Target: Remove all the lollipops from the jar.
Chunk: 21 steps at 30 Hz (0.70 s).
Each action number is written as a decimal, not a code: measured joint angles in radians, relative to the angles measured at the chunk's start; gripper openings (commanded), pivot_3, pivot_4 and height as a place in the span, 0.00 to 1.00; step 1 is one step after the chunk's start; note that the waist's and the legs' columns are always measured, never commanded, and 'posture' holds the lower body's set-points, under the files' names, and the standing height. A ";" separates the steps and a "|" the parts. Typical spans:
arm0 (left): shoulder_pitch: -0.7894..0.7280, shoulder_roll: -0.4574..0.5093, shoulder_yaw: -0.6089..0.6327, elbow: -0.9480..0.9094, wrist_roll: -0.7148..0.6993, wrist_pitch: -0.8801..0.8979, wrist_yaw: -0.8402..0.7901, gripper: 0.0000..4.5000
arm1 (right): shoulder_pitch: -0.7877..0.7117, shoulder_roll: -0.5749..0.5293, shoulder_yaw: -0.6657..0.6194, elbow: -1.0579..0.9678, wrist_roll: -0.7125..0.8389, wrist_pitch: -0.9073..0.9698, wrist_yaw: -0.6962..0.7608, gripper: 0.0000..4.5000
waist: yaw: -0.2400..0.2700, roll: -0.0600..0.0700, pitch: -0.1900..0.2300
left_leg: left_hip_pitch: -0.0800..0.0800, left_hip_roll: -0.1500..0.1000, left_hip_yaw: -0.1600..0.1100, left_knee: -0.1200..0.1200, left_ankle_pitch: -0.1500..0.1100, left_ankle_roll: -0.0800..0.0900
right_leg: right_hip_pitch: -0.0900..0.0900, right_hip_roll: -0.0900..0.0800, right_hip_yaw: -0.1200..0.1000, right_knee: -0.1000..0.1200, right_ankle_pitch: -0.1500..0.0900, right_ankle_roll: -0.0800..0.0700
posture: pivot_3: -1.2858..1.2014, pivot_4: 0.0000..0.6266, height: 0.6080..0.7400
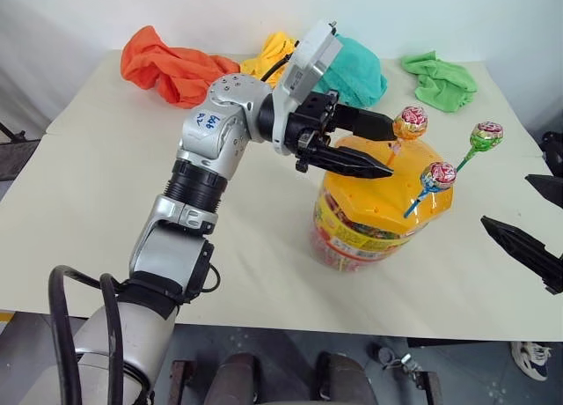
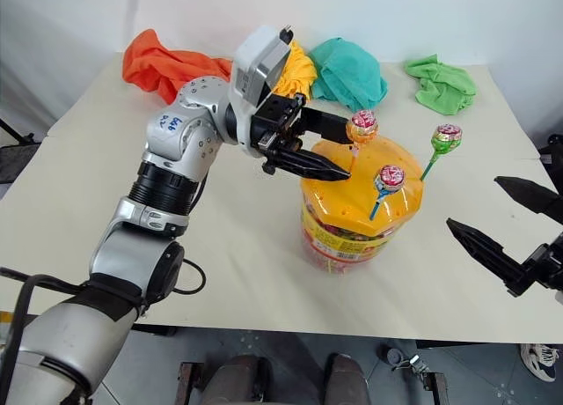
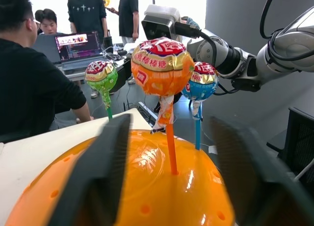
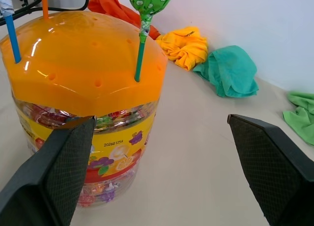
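Observation:
The jar (image 1: 365, 229) stands on the table right of centre, clear with a domed orange lid (image 4: 73, 59) and a yellow-red label. Three lollipops stick up from holes in the lid: an orange one (image 1: 410, 121) on an orange stick (image 3: 170, 152), a pink-red one (image 1: 438, 174) on a blue stick, and a green one (image 1: 486, 135) on a green stick. My left gripper (image 1: 391, 150) reaches in level from the left, open, with a finger on each side of the orange stick and a gap on both sides. Level with the jar's right side, my right gripper (image 2: 472, 202) is open and holds nothing.
Along the table's far edge lie an orange cloth (image 1: 171, 66), a yellow cloth (image 1: 268, 57), a teal cloth (image 1: 361, 70) and a green cloth (image 1: 440, 79). The white table (image 1: 106, 202) is bare left of the jar. People stand and sit at a desk (image 3: 78, 49) beyond the table.

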 measured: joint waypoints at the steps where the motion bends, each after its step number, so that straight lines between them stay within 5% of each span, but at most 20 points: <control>1: 0.000 -0.004 0.000 0.001 0.001 -0.002 0.000 0.31 | 0.000 0.000 0.000 0.000 0.000 -0.001 -0.002 1.00 | 0.000 0.000 0.000 | 0.000 0.000 0.000 0.000 0.000 0.000 | 0.000 0.000 0.000 0.000 0.000 0.000 | 0.52 0.24 1.00; 5: 0.000 -0.025 0.004 0.004 0.000 -0.018 0.000 0.02 | 0.000 0.013 0.000 0.000 0.000 -0.003 -0.008 1.00 | 0.000 0.000 0.000 | 0.000 0.000 0.000 0.000 0.000 0.000 | 0.000 0.000 0.000 0.000 0.000 0.000 | 0.52 0.24 1.00; 21: -0.164 -0.020 0.152 0.171 -0.026 -0.007 0.071 0.01 | 0.039 0.013 -0.020 -0.042 0.051 0.000 0.000 1.00 | -0.002 0.000 0.000 | 0.000 0.000 0.000 0.000 0.000 0.000 | 0.000 0.000 0.000 0.000 0.000 0.000 | 0.52 0.24 1.00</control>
